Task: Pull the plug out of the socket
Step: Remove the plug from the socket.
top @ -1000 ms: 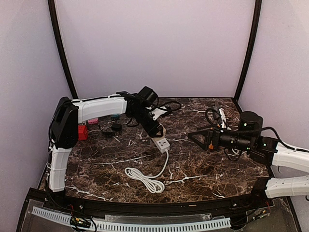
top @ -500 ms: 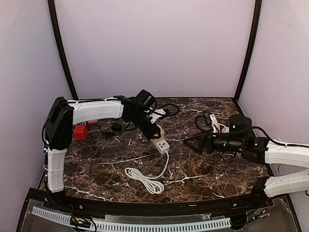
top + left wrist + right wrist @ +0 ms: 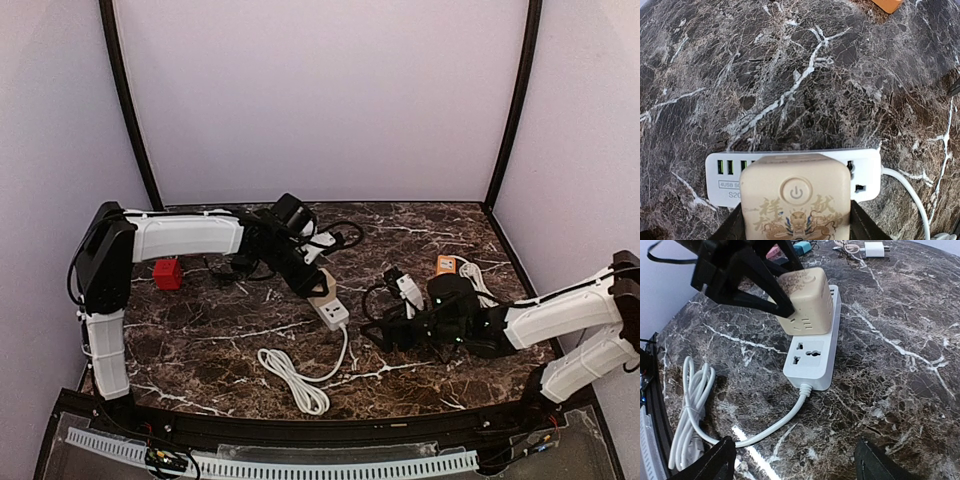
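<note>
A beige cube plug (image 3: 320, 284) sits in the white power strip (image 3: 334, 313) at the table's middle. My left gripper (image 3: 312, 280) is shut on the plug from the far-left side. In the left wrist view the plug (image 3: 795, 200) fills the gap between the black fingers (image 3: 862, 227), with the strip (image 3: 862, 172) behind it. My right gripper (image 3: 376, 335) is open and empty, low over the table, just right of the strip's cord end. The right wrist view shows the plug (image 3: 807, 300), the strip (image 3: 812, 357) and my right gripper (image 3: 795, 460) with jaws wide apart.
The strip's white cord runs to a coiled bundle (image 3: 292, 372) near the front, which also shows in the right wrist view (image 3: 690, 405). A red block (image 3: 167, 273) and small black items (image 3: 240, 264) lie at the left. An orange object (image 3: 446, 264) and a white coiled cord lie at the right.
My right arm has swung left and dropped low, close to the strip's cord end. My left gripper, still on the plug, has shifted slightly toward the near side, and the strip moved with it.
</note>
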Robot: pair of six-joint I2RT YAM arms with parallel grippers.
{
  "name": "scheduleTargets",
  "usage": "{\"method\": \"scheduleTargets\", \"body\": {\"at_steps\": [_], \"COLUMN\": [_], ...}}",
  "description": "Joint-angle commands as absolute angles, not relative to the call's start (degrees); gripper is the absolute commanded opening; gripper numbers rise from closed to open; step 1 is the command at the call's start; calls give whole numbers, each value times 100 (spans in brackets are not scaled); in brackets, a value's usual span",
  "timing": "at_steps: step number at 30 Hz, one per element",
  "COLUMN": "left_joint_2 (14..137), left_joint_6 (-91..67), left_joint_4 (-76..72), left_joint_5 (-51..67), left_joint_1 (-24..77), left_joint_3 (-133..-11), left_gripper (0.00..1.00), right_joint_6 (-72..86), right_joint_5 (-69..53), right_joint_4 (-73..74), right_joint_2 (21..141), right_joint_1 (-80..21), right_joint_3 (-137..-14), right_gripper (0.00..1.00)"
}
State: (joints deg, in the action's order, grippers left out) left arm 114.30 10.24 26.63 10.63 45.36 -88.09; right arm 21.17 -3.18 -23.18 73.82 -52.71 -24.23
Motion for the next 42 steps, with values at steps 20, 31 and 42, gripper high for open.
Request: {"method": "scheduleTargets", "body": {"at_steps": [20,31,42], "left_joint_2": [11146,11136,11090], "left_joint_6": [748,755,825], "left_joint_4": [3112,3149,3377], "left_joint_5": [1470,1500,1429], "left_joint_1": [4729,4729,4727], "left_joint_3": [-8229,-8252,-8418], "left_gripper": [19,17,15], "right_joint_6": [1604,1410,1268], "right_joint_5": [1169,1509,1835], "right_joint_4": [-3816,-3999,-4288], "right_joint_2": [10393,11028,11127], "right_joint_1": [-6105,-6176,-6170], "right_joint_3": [-3934,-4244,-4062], "right_gripper": [78,73,47]}}
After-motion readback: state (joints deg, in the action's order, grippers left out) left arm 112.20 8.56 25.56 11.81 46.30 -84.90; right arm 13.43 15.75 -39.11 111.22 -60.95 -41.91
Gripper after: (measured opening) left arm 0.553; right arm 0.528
